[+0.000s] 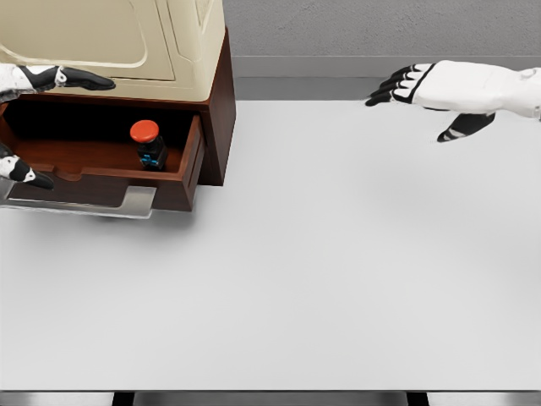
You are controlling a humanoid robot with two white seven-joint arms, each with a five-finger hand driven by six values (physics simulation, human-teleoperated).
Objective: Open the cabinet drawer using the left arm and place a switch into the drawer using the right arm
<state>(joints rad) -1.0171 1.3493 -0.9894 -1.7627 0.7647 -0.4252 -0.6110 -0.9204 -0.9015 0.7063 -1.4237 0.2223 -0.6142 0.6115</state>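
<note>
A brown wooden cabinet [221,110] with a cream top stands at the upper left of the table. Its drawer [188,173] is pulled out, with a silver handle [139,203] at the front. Inside the drawer stands the switch [149,144], a dark body with a red round button on top. My left hand [34,127] is at the left edge by the drawer, fingers spread, one above the drawer and one at its front rim. My right hand [423,89] hovers over the table at the upper right, open and empty.
The white table [321,271] spreads across the view, with its front edge at the bottom. A grey wall runs behind the table.
</note>
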